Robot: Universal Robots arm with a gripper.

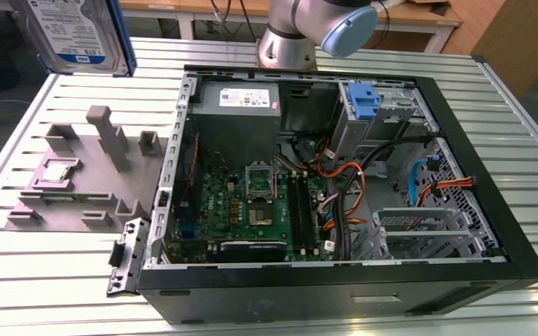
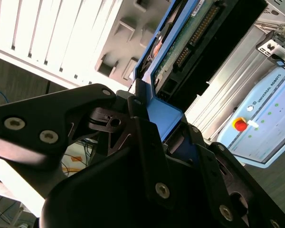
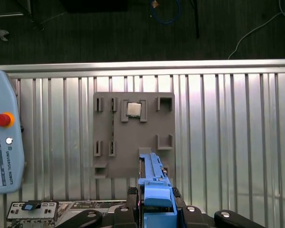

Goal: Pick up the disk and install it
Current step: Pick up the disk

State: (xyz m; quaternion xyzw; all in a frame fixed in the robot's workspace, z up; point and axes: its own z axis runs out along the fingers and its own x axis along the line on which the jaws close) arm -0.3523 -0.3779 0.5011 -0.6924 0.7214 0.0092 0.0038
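The disk (image 1: pixel 73 35), a silver hard drive with a white-and-blue label and blue rails, hangs high above the table at the exterior view's far left. The first wrist view shows the disk (image 3: pixel 154 183) edge-on, directly over the grey parts holder (image 3: pixel 133 137). My gripper (image 3: pixel 156 209) is shut on its blue end. In the second wrist view the black fingers (image 2: pixel 147 137) clamp the blue bracket, and the disk (image 2: pixel 190 42) extends away from them with its circuit-board side showing.
The open computer case (image 1: pixel 493 210) lies on the slatted metal table, with a grey drive cage and blue latch (image 1: pixel 367 105) at its far end. A small square processor chip (image 1: pixel 56 171) sits in the grey holder (image 1: pixel 82 182). A teach pendant (image 3: pixel 2 137) lies beside it.
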